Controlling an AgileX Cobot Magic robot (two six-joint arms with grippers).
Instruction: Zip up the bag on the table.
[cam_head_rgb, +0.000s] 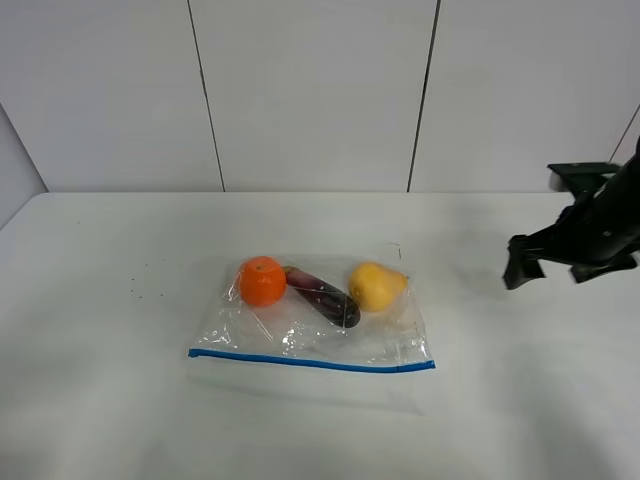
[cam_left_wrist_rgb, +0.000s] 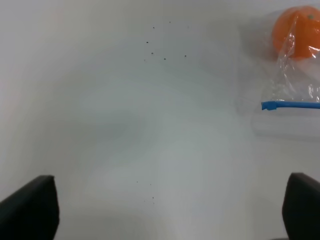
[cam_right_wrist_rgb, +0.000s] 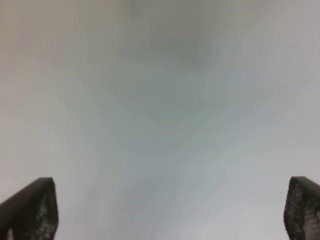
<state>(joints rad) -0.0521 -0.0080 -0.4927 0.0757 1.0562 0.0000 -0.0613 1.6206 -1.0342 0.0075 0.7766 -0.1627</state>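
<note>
The clear crinkly bag (cam_head_rgb: 310, 330) lies flat in the middle of the white table (cam_head_rgb: 100, 340). Its blue zip strip (cam_head_rgb: 310, 362) runs along the near edge. Through the plastic show an orange (cam_head_rgb: 263, 281), a dark eggplant (cam_head_rgb: 322, 295) and a yellow fruit (cam_head_rgb: 376, 286). My right gripper (cam_head_rgb: 522, 262) hovers to the right of the bag, well apart from it, and its wrist view shows wide-open fingers (cam_right_wrist_rgb: 30, 210) over bare table (cam_right_wrist_rgb: 160, 100). My left gripper (cam_left_wrist_rgb: 170, 210) is open and empty. The bag's corner (cam_left_wrist_rgb: 295, 85), zip end (cam_left_wrist_rgb: 292, 105) and orange (cam_left_wrist_rgb: 297, 31) sit off to one side of it.
A few tiny dark specks (cam_head_rgb: 140, 290) mark the tabletop left of the bag. A panelled white wall (cam_head_rgb: 310, 90) rises behind the table's far edge. The left arm does not show in the exterior high view.
</note>
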